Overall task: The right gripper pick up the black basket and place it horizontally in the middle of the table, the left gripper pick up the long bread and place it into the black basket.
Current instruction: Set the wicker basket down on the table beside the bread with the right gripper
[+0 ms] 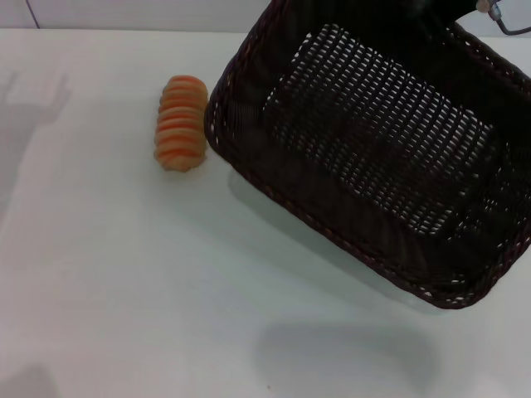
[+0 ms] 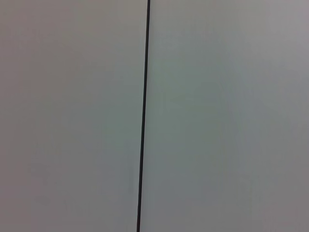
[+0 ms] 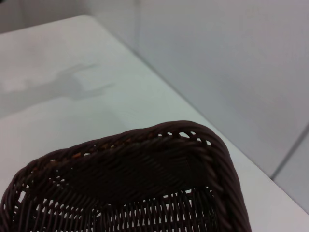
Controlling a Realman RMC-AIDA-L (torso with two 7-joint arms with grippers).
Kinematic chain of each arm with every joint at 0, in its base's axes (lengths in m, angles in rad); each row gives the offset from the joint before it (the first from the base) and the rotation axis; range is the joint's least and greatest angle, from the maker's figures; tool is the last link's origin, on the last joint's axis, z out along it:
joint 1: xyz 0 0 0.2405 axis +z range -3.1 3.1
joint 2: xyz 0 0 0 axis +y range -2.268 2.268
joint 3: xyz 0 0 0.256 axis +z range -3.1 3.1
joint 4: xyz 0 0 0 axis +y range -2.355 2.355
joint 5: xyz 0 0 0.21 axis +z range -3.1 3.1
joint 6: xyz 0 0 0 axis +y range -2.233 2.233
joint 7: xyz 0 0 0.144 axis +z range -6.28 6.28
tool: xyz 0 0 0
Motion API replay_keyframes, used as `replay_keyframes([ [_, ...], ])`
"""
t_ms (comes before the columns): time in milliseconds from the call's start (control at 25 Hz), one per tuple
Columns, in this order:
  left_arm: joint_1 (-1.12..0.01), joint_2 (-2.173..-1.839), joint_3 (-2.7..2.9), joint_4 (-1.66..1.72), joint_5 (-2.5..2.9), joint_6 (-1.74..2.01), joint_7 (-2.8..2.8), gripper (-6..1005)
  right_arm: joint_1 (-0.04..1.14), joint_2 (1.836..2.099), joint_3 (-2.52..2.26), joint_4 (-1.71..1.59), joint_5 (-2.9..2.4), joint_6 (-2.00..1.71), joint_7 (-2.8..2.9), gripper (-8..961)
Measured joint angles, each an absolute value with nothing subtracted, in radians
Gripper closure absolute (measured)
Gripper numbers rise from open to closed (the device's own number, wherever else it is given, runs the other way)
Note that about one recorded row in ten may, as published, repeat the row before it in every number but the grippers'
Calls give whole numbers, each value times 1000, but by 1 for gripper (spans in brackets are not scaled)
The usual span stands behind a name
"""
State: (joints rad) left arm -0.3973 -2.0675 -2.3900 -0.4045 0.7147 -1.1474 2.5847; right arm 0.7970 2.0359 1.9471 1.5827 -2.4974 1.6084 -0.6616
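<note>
We see the basket (image 1: pixel 382 157) tilted and askew over the right half of the white table (image 1: pixel 124 298), casting a shadow below, with the bread (image 1: pixel 181 123) lying flat just beside its left corner. The right gripper is at the basket's far edge, closed on its rim. The left wrist view shows only a pale panel with a thin dark seam (image 2: pixel 143 116); light walls bound the table.

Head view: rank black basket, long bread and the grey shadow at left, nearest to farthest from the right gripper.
From the right gripper, top right:
1. black basket, directly at it, right side.
2. long bread, left of the basket.
3. grey shadow, far left.
</note>
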Motion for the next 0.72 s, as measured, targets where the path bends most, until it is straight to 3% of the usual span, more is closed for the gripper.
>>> replay_keyframes([
  [720, -403, -2072, -2399, -362, 711, -1143, 2582, 139, 890, 2011, 1888, 1420, -2362, 1751, -906, 810],
])
